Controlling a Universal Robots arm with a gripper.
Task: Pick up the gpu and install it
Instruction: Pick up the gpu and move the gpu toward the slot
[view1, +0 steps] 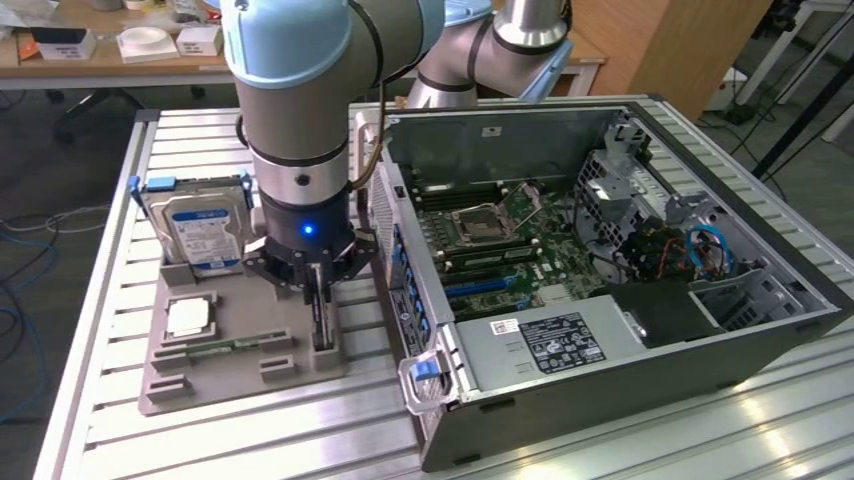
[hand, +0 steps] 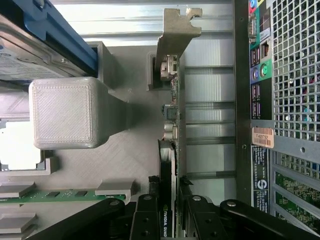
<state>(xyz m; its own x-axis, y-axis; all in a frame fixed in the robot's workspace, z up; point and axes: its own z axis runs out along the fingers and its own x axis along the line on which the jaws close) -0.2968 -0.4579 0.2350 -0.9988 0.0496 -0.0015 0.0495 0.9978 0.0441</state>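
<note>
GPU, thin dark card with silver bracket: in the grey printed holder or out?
In. The gpu stands on edge in a slot of the grey plastic holder, beside the open computer case, not lifted.

We see a hard drive (view1: 200, 235) standing near the gripper (view1: 318, 292), with the open computer case (view1: 641, 385) on its other side. A grey holder (view1: 214, 390) lies beneath the gripper.

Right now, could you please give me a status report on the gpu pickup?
Gripper down on the gpu. Card on edge in gray holder, not yet installed. Computer case close beside.
</note>
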